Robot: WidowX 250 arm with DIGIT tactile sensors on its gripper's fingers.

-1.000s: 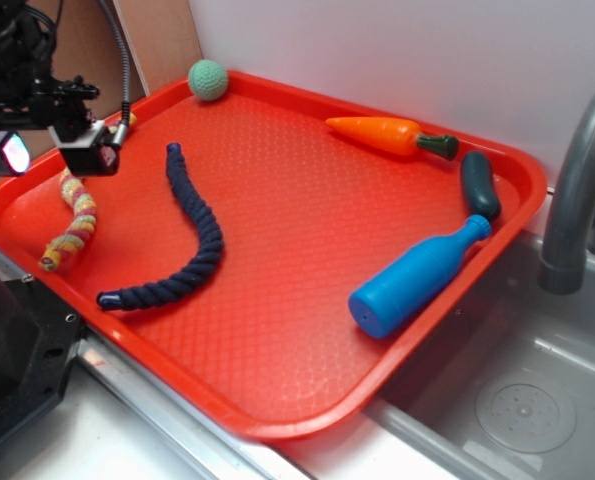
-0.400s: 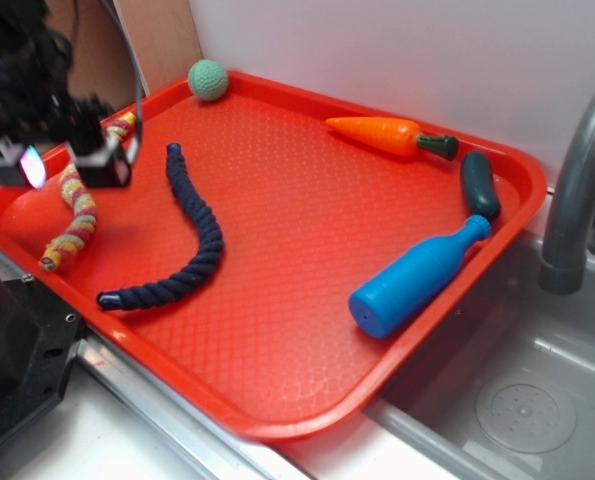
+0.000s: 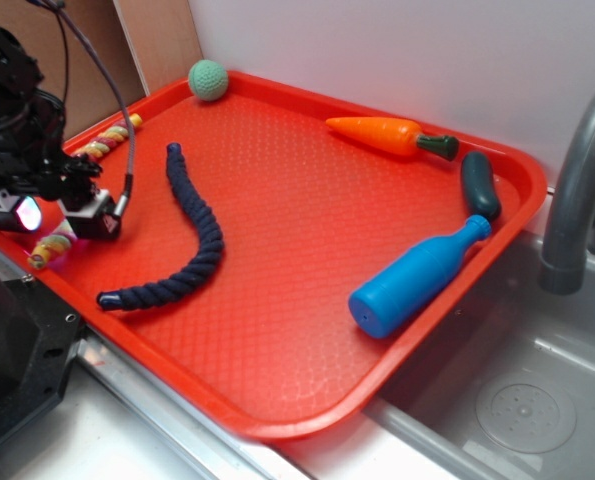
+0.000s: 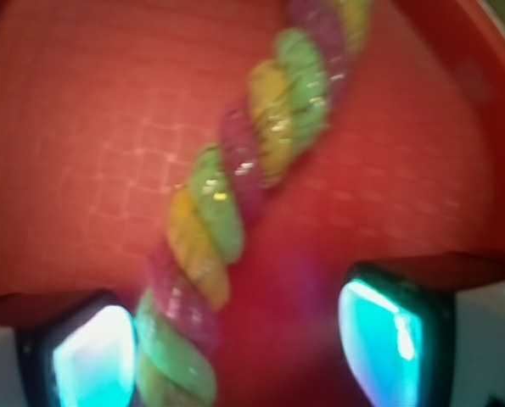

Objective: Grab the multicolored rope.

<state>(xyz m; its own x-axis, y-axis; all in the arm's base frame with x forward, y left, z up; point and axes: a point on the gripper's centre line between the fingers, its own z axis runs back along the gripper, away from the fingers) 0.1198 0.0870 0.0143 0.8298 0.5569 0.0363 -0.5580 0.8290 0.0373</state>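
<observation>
**Gripper straddling the rope, jaws apart**

The gripper (image 3: 62,218) sits low at the tray's (image 3: 307,425) left edge, right over the multicolored rope (image 3: 97,146). In the wrist view the rope (image 4: 235,195) runs diagonally between the two fingers (image 4: 388,335) — jaws open, nothing clamped yet. The straddle looks deliberate: one finger each side, so closing should pinch the rope near its front end. The navy rope (image 3: 192,235) lies near (clear of the fingers), so a mistaken grab seems unlikely.

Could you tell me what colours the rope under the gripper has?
The multicolored rope is banded yellow, green and pink-purple, clearest in the wrist view.
</observation>
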